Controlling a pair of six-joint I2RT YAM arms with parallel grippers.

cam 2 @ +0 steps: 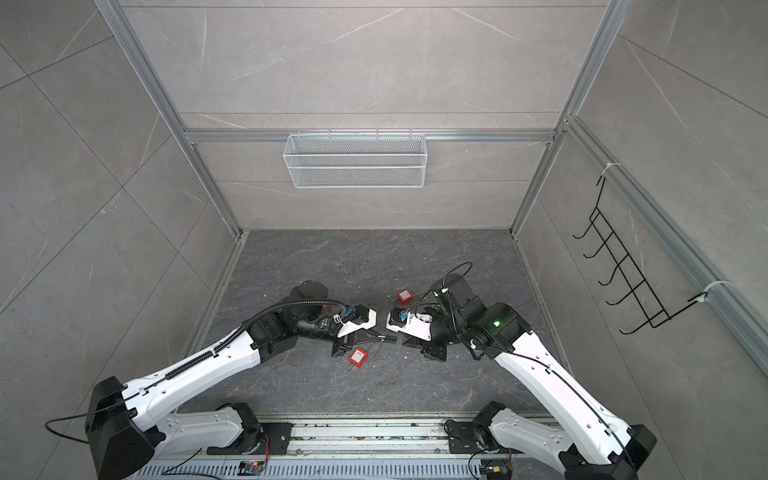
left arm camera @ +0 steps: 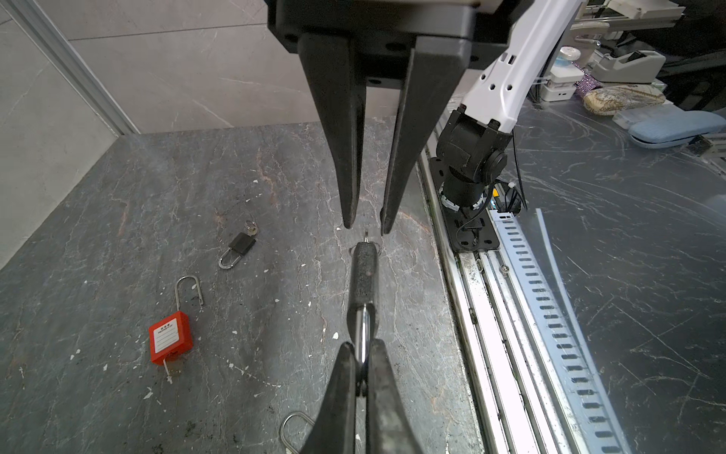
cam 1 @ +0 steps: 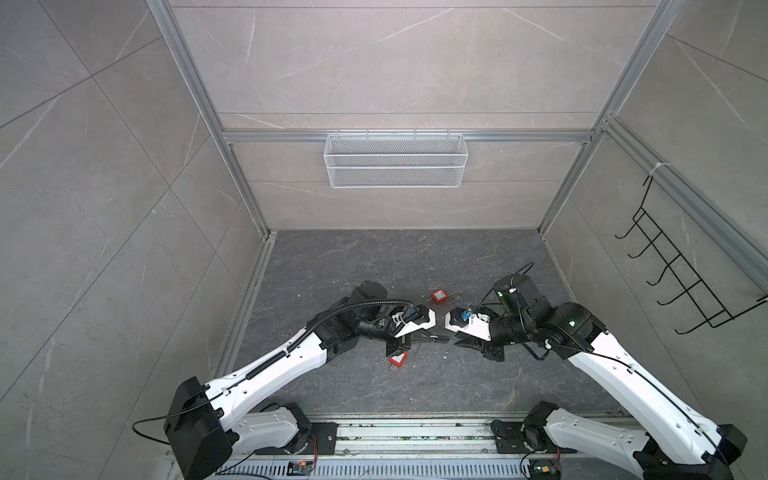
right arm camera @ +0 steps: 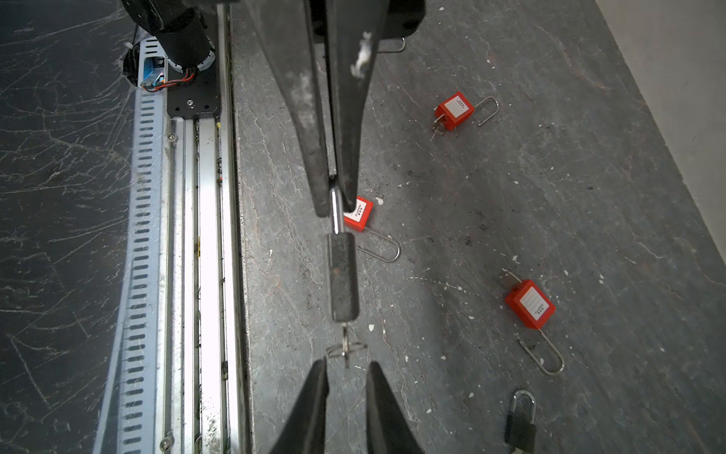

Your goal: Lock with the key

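Above the dark stone counter [cam 1: 415, 257], where three red padlocks [right arm camera: 530, 304] lie loose, the left gripper [left arm camera: 362, 348] has its fingers [left arm camera: 341, 385] pressed together on the shackle [right arm camera: 336, 212] of the black padlock [right arm camera: 343, 275], holding it clear of the surface with its base turned toward the right gripper [right arm camera: 348, 363]. The right fingers [right arm camera: 314, 393] stand spread, their tips just short of that base. The key [right arm camera: 345, 346] sits in the base, its end level with those tips and seemingly untouched.

Grey walls [cam 1: 395, 62] enclose a dark stone floor [cam 1: 415, 257]; a white mesh basket [cam 1: 395, 160] hangs at the back.
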